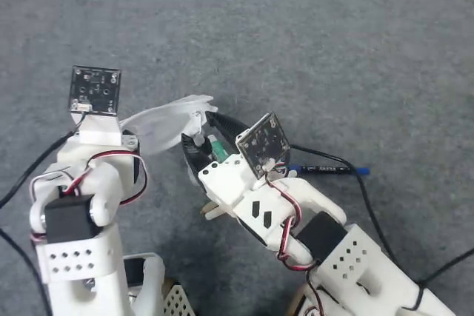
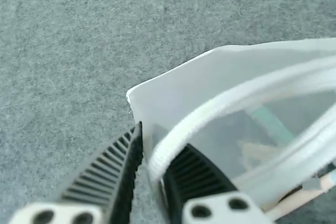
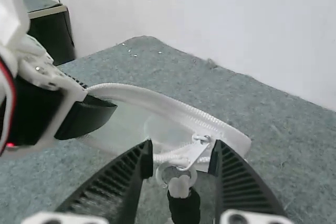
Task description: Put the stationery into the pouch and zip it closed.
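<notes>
The translucent white pouch hangs above the grey mat between the two arms. My left gripper is shut on the pouch at one corner, beside the zipper band. Through the wall I see a green item on the mat. My right gripper sits at the other end of the pouch, its black fingers open on both sides of the zipper pull. In the high view the right gripper is beside something green. A blue-capped pen lies on the mat behind the right arm.
Grey carpet-like mat covers the table, with open room at the back and right. Black cables trail past the pen. A white wall runs along the mat's far edge, and a dark box stands by it.
</notes>
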Controlling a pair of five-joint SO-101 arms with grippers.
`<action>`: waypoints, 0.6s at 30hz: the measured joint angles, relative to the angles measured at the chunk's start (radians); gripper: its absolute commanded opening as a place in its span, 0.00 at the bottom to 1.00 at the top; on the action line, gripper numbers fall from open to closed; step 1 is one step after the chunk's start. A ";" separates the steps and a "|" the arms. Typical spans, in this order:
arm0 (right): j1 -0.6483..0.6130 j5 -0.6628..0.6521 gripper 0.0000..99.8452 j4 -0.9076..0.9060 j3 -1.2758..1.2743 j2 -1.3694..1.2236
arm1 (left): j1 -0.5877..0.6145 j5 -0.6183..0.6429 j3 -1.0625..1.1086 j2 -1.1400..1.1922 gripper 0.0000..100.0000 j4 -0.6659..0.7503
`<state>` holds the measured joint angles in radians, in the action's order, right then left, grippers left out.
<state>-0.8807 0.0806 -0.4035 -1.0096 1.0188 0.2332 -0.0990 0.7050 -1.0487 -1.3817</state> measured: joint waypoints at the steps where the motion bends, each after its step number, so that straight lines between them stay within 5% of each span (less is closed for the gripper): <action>1: 0.000 0.000 0.18 -0.002 0.002 0.000 | 0.000 0.000 0.000 0.000 0.01 0.000; 18: 0.058 0.000 0.18 -0.361 0.166 0.005 | 0.002 0.000 0.000 0.000 0.01 0.008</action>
<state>-0.8224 0.0806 -0.7641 -0.8439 1.0234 0.2348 -0.0990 0.7050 -1.0487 -1.3740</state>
